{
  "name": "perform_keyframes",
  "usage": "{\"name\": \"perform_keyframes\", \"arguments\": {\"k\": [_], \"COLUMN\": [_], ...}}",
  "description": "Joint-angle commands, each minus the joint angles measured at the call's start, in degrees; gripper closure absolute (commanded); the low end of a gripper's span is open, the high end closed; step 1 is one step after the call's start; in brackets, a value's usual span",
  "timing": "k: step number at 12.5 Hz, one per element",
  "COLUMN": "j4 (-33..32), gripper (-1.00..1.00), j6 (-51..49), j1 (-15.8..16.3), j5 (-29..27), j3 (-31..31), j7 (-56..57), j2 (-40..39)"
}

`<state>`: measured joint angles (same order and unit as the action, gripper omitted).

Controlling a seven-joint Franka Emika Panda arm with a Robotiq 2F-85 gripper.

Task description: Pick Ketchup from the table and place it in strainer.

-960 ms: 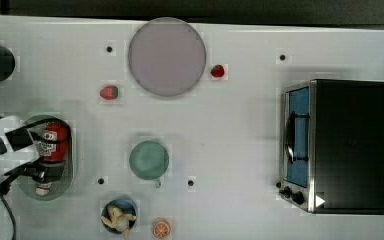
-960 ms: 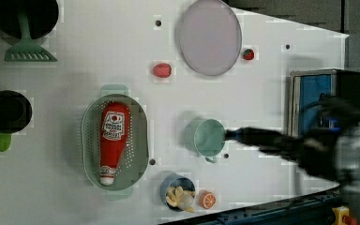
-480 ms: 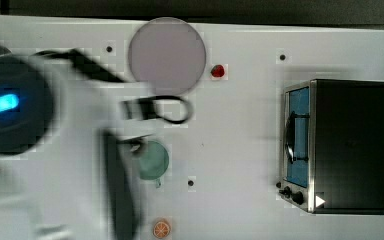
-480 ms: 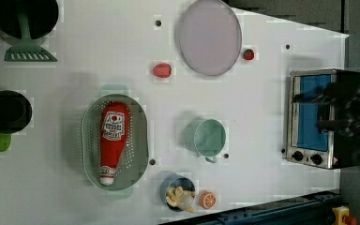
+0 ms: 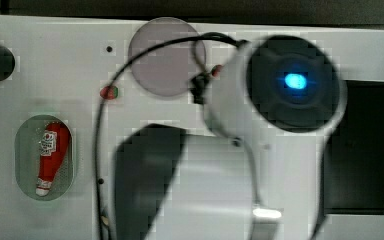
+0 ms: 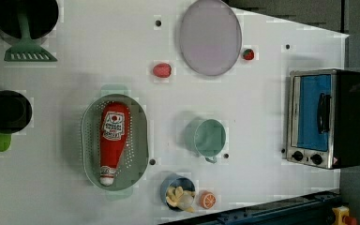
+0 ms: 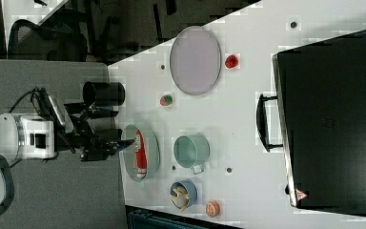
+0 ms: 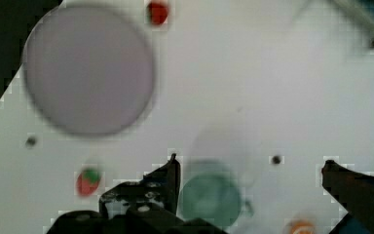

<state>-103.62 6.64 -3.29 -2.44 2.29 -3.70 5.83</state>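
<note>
The white bench (image 6: 262, 122) spreads out under the arm (image 5: 290, 85), which has swung off the strainer toward the top view's right in the last second. A toaster oven (image 6: 326, 117) sits at one end and a lilac plate (image 6: 210, 37) near the far edge. The mint strainer (image 6: 138, 140) now stands uncovered, with the ketchup (image 6: 113, 136) lying flat inside it, cap toward the near rim. In the wrist view the tool (image 8: 251, 162) gapes wide and carries nothing. The placing looks finished. Dark chairs (image 7: 47, 38) wait on grey floor beyond the bench.
</note>
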Motion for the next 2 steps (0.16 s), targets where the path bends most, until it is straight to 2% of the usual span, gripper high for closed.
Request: {"name": "perform_keyframes", "arguments": {"k": [1,2], "j4": [0.4,0.4], "gripper": [-1.00,-1.00], "j6": [-0.3,-0.3], "j1": [1.0,1.0], "j5": [2.2,2.3], "j3": [-1.9,-1.9], "j7": [3.5,3.5], "j2": [0.6,0.6]}}
